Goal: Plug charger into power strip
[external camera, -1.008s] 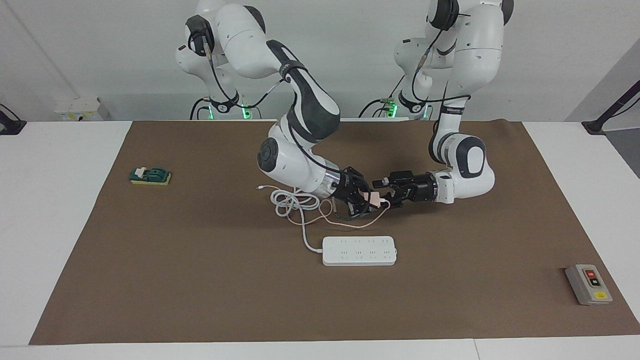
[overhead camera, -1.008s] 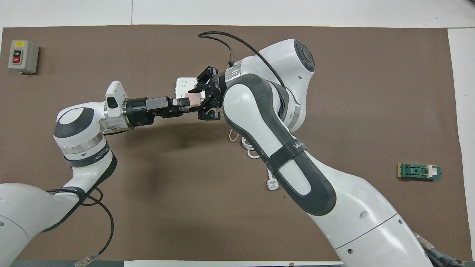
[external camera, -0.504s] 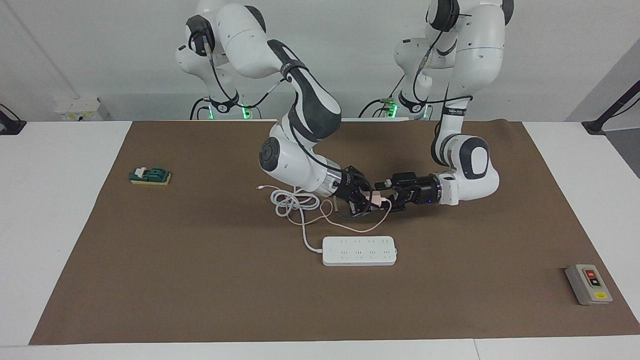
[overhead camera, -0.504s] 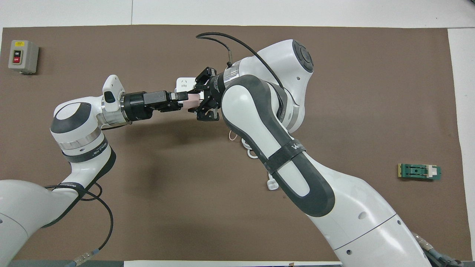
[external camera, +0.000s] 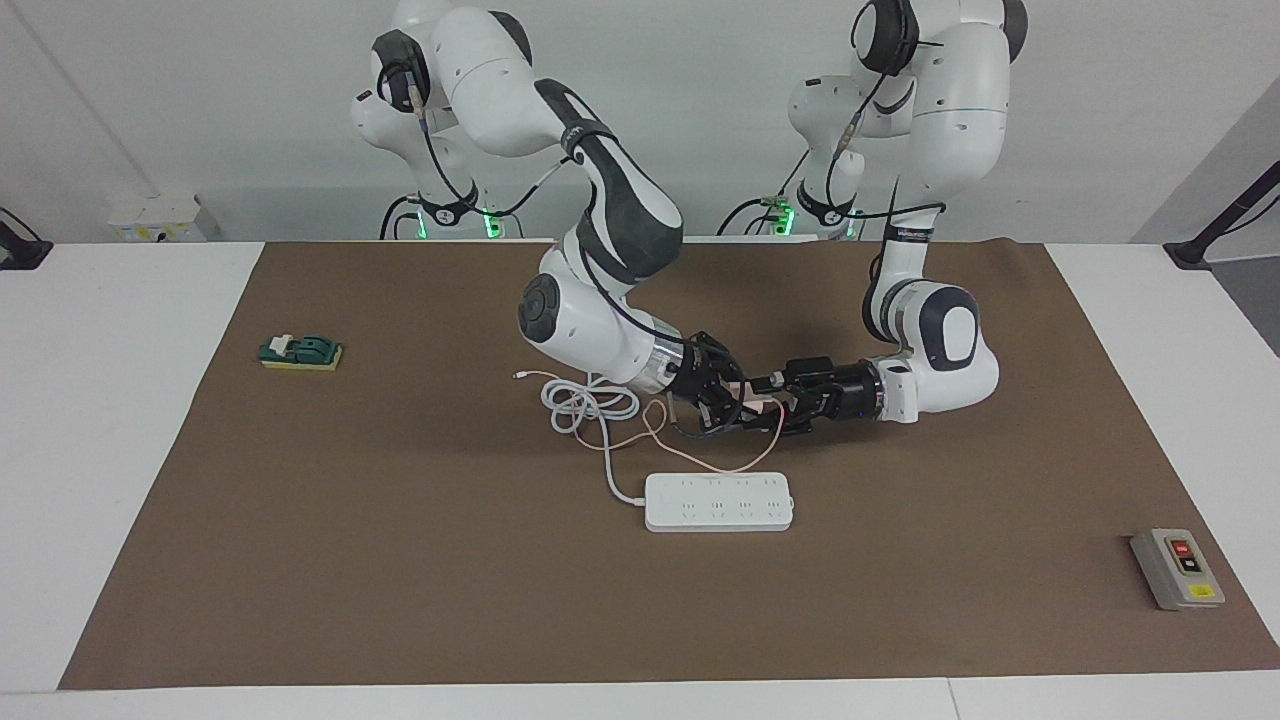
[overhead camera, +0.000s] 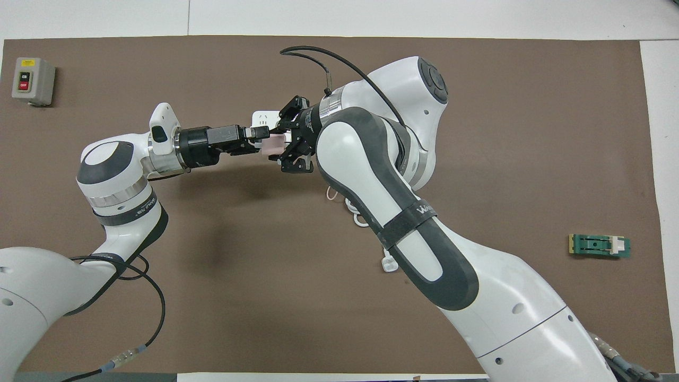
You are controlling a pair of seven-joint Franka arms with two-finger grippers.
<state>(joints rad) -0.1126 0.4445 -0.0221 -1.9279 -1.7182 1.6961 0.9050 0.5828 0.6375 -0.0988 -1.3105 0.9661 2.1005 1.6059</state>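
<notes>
Charger [external camera: 752, 403] is airborne between the 2 grippers, above the mat on the robots' side of the power strip [external camera: 718, 501]; its thin pink cable [external camera: 700, 460] droops in a loop to the mat just short of the strip.

Right gripper [external camera: 728, 398] is pinching the charger, fingertips pressed tight on it. Left gripper [external camera: 775, 400] has its fingers spread wide around the charger's other end; can't tell if it actually bears on it.

Change over the last second: the left arm has shifted its gripper a little, and the pair has sunk slightly. In the overhead view the left gripper has slid up level with the charger [overhead camera: 271, 144]. The cable loop now sags lower, close to the strip's edge. Left fingers haven't closed at all.

My read: mid-handover or regrasp, not insertion. The charger is not yet over the sockets and its prong orientation isn't visible, so plugging is well off.

Around it:
- Strip's thick white cord [external camera: 590, 405] lies coiled nearer the robots, under the right arm's wrist; its plug [overhead camera: 390, 263] sits loose on the mat.
- Green block [external camera: 300, 351] at the right arm's end, grey switch box [external camera: 1177, 568] at the left arm's end; both well clear.

In the way:
1. The pink cable loop could snag or drag across the sockets.
2. 2 wrists are crowded above the strip, blocking most of it in the overhead view.
</notes>
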